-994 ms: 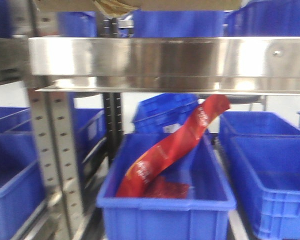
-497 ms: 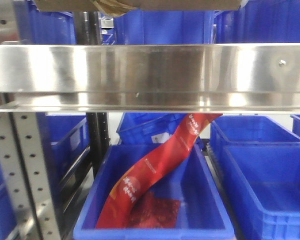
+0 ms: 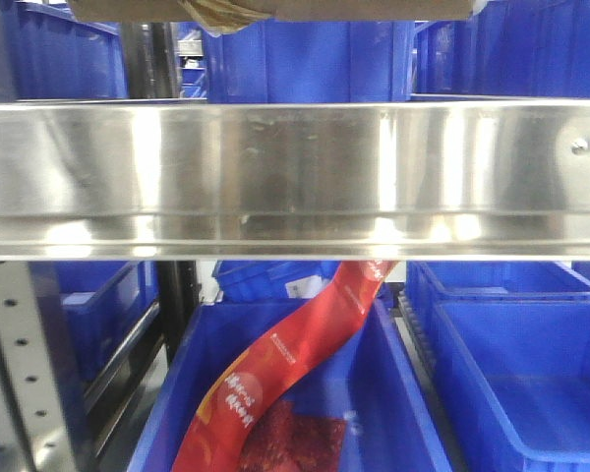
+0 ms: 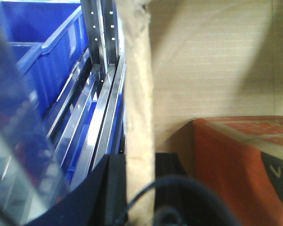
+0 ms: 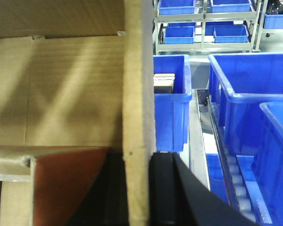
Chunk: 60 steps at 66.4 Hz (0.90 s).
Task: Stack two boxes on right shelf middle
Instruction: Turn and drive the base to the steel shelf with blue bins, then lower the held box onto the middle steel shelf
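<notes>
Left end effector (image 4: 139, 162) and right end effector (image 5: 137, 162) each pinched a wall of the box (image 5: 61, 87). Thin cardboard could bend and slip, tilting the box onto the shelf (image 3: 275, 167) lip.

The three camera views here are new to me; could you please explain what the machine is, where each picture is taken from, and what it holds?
This is a two-armed robot on a wheeled base. The front view looks ahead at a steel shelf. Below it a blue bin holds a red packet, and a cardboard box shows at the top edge. The other two cameras sit on the wrists. In each wrist view a side wall of the cardboard box runs up the picture, and the left gripper or the right gripper pinches it between dark fingers. An orange-red object lies inside the box.
</notes>
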Available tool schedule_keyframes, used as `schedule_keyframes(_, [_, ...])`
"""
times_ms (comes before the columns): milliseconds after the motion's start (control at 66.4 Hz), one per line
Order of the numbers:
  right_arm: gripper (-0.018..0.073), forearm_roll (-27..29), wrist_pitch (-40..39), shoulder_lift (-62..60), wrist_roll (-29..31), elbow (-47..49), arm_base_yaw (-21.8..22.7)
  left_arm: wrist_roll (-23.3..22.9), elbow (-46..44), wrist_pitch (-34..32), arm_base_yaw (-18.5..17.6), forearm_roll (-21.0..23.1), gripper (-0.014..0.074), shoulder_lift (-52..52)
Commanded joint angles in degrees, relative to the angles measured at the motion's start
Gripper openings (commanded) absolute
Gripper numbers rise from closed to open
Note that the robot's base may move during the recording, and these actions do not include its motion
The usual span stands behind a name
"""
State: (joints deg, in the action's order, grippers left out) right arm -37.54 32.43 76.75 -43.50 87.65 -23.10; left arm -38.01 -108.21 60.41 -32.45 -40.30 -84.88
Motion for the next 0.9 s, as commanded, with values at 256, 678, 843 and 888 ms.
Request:
schedule_keyframes(256, [-0.0168,-1.48,-4.68,-1.03,-0.29,0.92,0.05,-0.08,-0.59,-1.46,0.24,-2.12,-0.0111,0.60])
schedule_keyframes(678, [-0.0168,-1.48,-4.68,-1.03,-0.29,0.92,0.05,-0.08,-0.59,-1.46,0.24,-2.37,-0.0111,0.60])
schedule_keyframes(843, [-0.0168,-1.38,-3.05,-1.03,-0.29,0.92,0.05,-0.08,-0.59,-1.46,0.24,-2.56,-0.0111,0.60])
schedule_keyframes(888, [-0.0168,-1.38,-1.96,-1.03,-0.29,0.92,0.05,-0.08,-0.59,-1.46,0.24,-2.56,-0.0111,0.60])
